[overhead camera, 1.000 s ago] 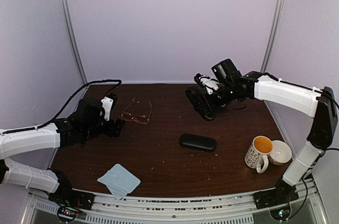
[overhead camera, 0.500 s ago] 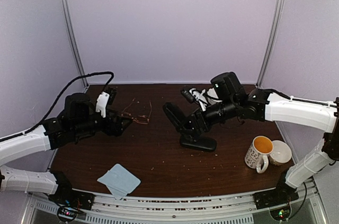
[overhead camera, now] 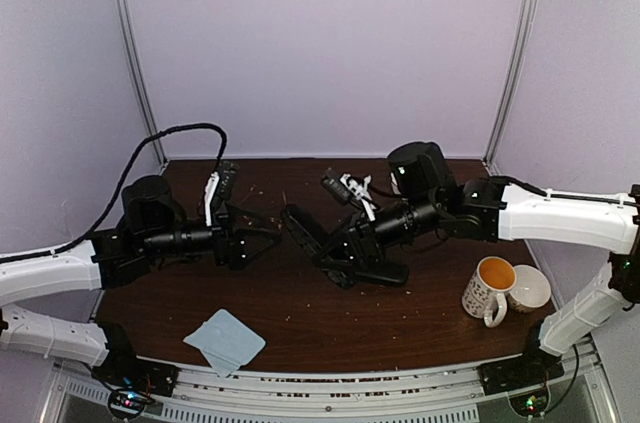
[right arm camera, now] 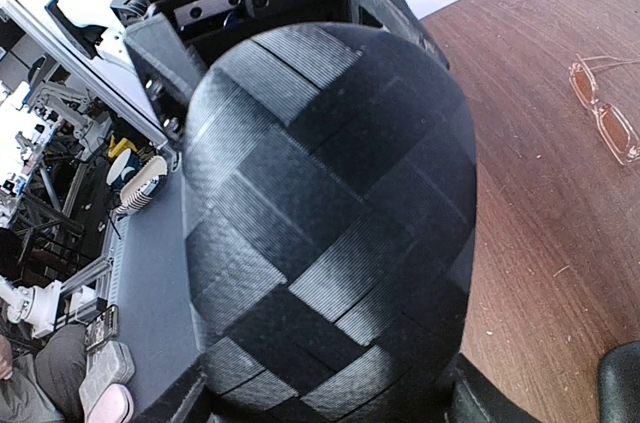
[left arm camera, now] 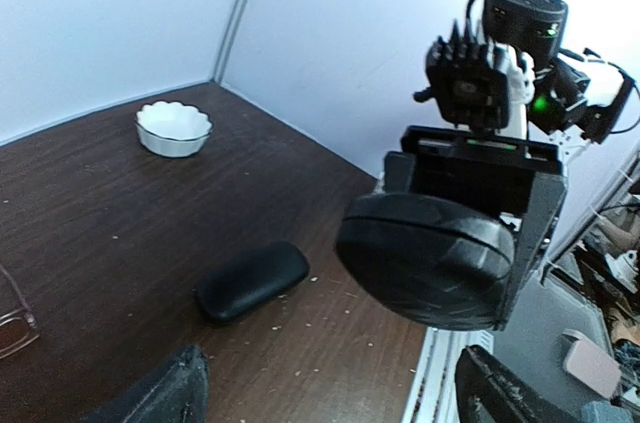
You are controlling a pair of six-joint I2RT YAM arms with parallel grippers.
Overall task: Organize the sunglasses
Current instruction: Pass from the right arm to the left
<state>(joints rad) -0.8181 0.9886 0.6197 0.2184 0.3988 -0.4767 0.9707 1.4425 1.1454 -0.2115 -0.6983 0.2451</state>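
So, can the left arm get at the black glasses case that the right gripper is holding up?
Probably yes. The left gripper is open and points straight at the black glasses case, which the right gripper holds above the table, with nothing between them.

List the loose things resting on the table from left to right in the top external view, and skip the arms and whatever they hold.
light-blue cloth → closed black case → mug → white bowl
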